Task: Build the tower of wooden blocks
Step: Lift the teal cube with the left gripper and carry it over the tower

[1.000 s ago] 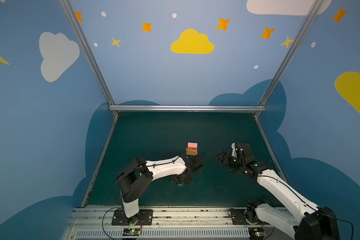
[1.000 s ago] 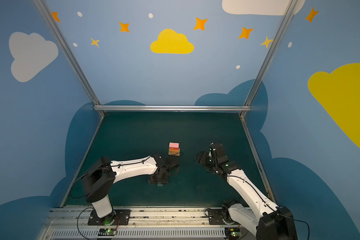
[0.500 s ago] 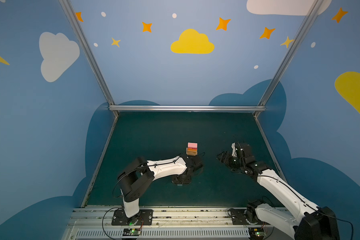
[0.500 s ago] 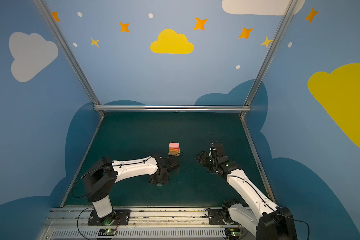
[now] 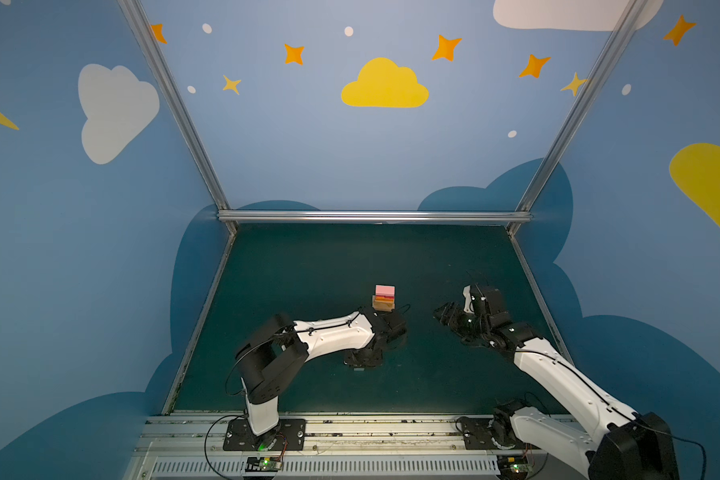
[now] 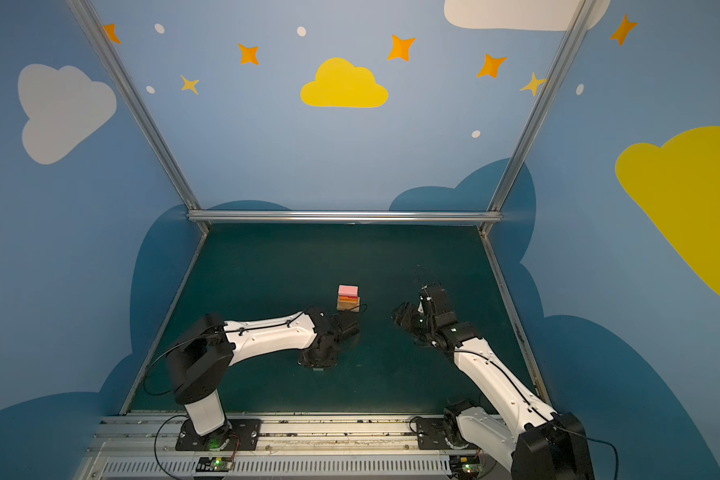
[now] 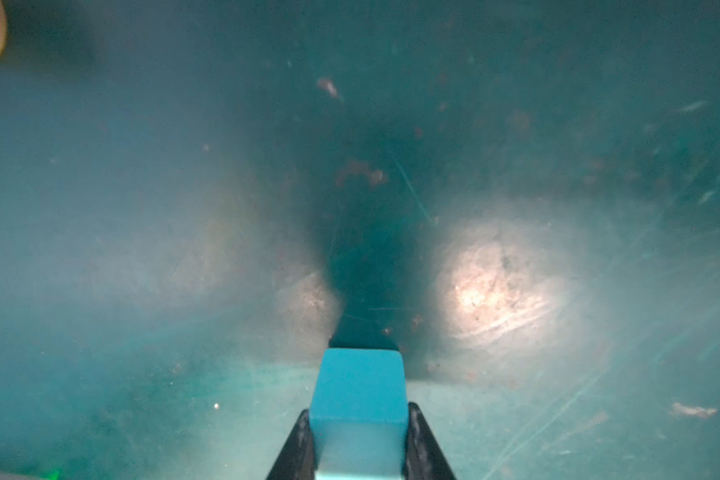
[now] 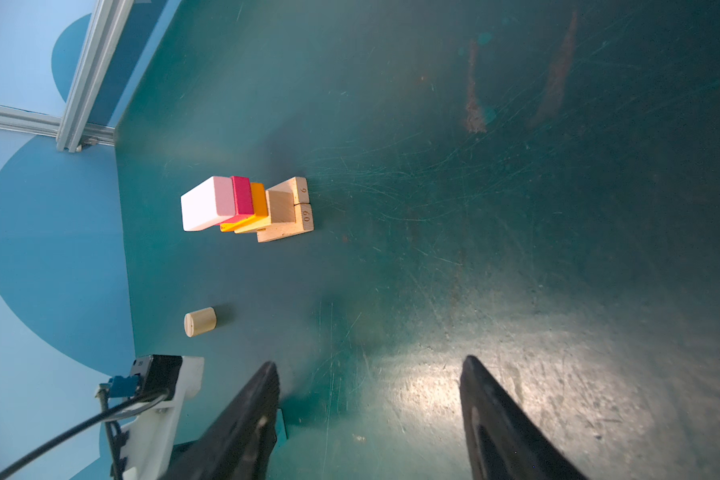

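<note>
The tower (image 5: 384,298) stands just beyond the left hand (image 7: 358,415), which clamps the teal cube (image 7: 360,386), and farther from the empty, wide-open right hand (image 8: 368,362).

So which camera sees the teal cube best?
The left wrist view: the teal cube sits close up between the left hand's fingers. In both top views the left arm hides it. The right wrist view barely shows it, if at all.
</note>
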You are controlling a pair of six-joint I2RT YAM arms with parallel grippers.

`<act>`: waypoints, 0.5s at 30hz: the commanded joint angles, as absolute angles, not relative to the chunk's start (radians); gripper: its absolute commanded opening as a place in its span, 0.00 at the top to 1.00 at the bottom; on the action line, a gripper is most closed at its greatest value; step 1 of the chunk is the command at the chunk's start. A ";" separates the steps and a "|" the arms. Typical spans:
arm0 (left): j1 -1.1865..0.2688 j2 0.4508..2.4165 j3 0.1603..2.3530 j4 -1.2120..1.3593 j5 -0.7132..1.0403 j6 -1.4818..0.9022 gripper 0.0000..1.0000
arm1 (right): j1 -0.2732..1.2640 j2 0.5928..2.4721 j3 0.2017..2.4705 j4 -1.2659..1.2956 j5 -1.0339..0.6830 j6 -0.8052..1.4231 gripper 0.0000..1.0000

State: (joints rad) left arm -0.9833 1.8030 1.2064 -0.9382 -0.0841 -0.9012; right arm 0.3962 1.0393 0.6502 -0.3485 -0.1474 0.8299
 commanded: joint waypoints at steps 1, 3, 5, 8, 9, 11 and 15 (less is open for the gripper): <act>-0.963 1.737 1.258 -1.006 -0.135 -0.877 0.89 | 0.391 1.043 0.660 -0.360 -0.147 0.825 0.32; -0.944 1.699 1.284 -1.025 -0.140 -0.853 0.90 | 0.390 1.046 0.662 -0.363 -0.149 0.820 0.32; -0.922 1.667 1.313 -1.040 -0.138 -0.822 0.90 | 0.386 1.050 0.667 -0.362 -0.154 0.815 0.32; -0.879 1.640 1.381 -1.076 -0.135 -0.762 0.91 | 0.383 1.065 0.667 -0.359 -0.169 0.807 0.32; -0.865 1.641 1.411 -1.089 -0.130 -0.734 0.91 | 0.380 1.071 0.666 -0.359 -0.176 0.804 0.32; -0.834 1.656 1.476 -1.112 -0.116 -0.685 0.91 | 0.378 1.085 0.666 -0.358 -0.185 0.798 0.32; -0.782 1.730 1.635 -1.171 -0.097 -0.585 0.92 | 0.369 1.110 0.698 -0.357 -0.204 0.791 0.32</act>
State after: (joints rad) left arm -0.8059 1.6859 1.5631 -1.0939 -0.1020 -0.6888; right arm 0.3763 1.0988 0.6590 -0.3504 -0.1829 0.8101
